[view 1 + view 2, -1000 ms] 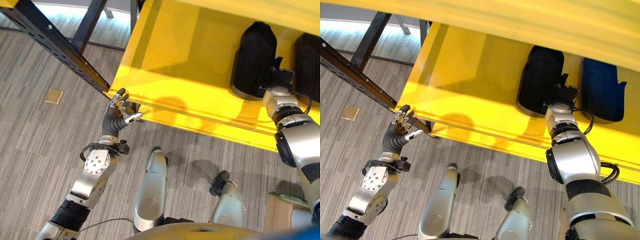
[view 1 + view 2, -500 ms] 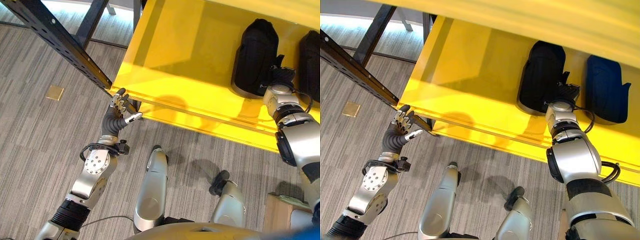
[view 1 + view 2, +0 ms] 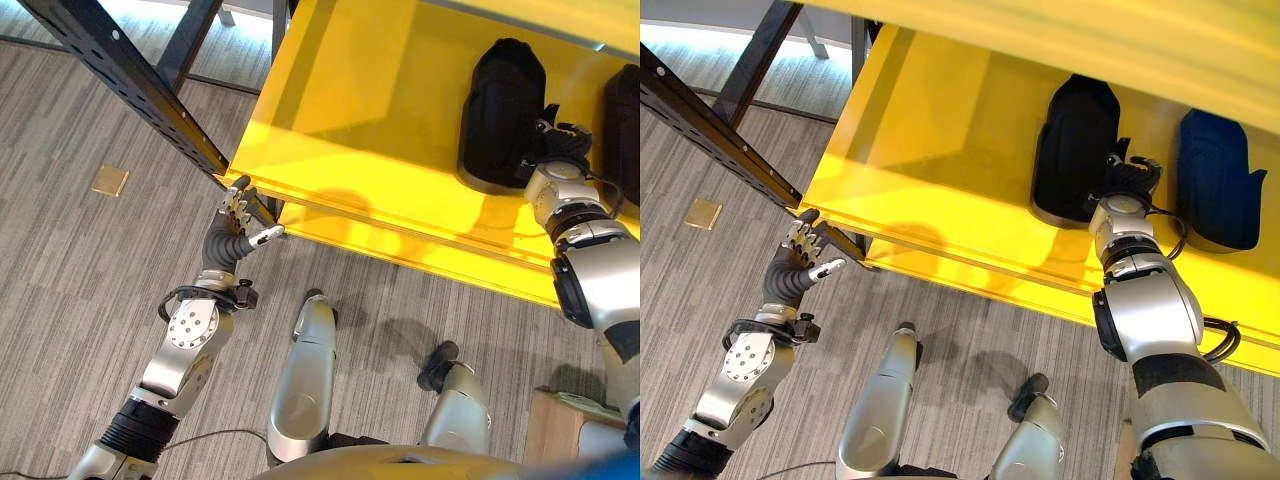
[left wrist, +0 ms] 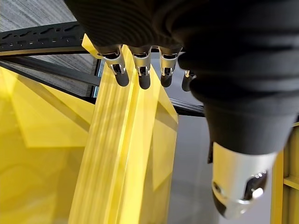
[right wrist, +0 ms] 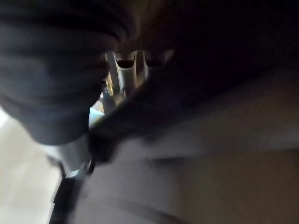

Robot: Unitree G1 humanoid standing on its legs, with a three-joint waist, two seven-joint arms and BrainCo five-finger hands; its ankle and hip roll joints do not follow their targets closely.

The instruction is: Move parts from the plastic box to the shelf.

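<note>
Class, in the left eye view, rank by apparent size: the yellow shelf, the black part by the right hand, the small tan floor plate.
1. Yellow shelf, largest.
2. Black part, middling.
3. Tan floor plate, smallest.

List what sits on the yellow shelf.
On the yellow shelf stand a black part and a blue one. The right hand rests against the nearer one, hiding its lower right side; its fingers are not readable.

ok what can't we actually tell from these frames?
- Right robot hand: grip on the black part is unclear; right wrist view is dark and blurred.
- Second dark part: cut off by the left eye view's edge.
- Left robot hand, open, hovers off the yellow shelf.
</note>
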